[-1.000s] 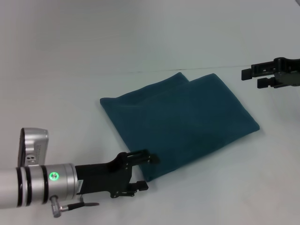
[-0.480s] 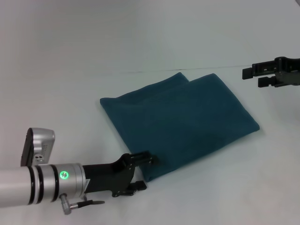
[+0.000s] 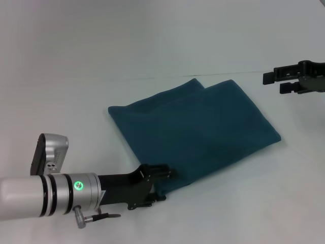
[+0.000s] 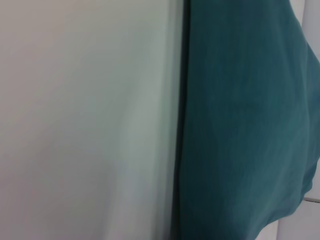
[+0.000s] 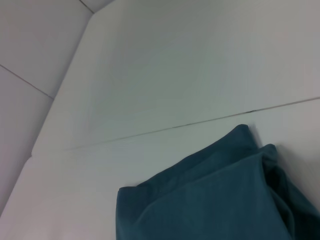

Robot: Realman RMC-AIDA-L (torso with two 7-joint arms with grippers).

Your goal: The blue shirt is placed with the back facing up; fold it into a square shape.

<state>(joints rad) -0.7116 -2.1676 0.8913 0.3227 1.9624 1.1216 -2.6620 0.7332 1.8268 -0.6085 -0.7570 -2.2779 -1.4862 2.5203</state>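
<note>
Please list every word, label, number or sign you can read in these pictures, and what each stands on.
None can be read.
The shirt shows only plain blue cloth in all three views, with no lettering.
The left arm's wrist carries a lit green round sign, with no legible text.
The table bears no marks.

We see the folded blue shirt (image 5: 215, 200) lying on the white table (image 5: 165, 80), its layered edges stacked and one rumpled corner reaching toward a thin dark seam (image 5: 200, 122) that crosses the tabletop, while the table's far edge and corner show beyond it.
</note>
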